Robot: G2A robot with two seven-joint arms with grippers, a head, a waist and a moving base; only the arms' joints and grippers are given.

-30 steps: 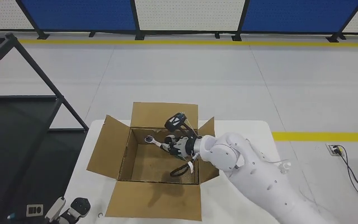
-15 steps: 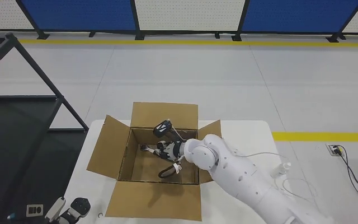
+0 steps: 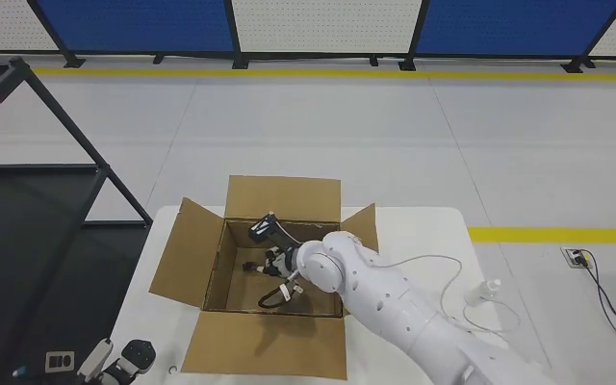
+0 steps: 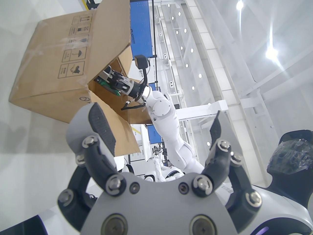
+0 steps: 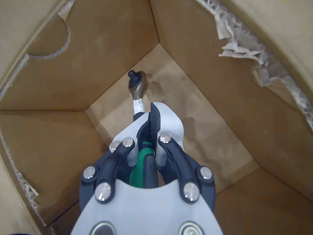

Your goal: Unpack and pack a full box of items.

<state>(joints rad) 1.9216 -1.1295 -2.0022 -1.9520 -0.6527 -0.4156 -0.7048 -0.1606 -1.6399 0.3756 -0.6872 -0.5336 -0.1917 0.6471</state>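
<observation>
the cardboard box (image 3: 252, 195) stands open on the white table (image 3: 423, 223). the right gripper (image 5: 146, 117) is down inside the box, closed tight on the green handle of a ratchet wrench (image 5: 137, 85), whose head points to a bottom corner. the left gripper (image 4: 156, 121) is outside the box, its fingers wide apart and holding nothing. around the table there is a pale floor (image 3: 337, 125) with a yellow line (image 3: 308, 71), and behind it blue panels (image 3: 135, 24).

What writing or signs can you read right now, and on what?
On the box: a column of black handling pictograms, among them up arrows and an umbrella; no words legible.
On the blue panel: white print, too blurred to read.
Nothing else legible.
</observation>
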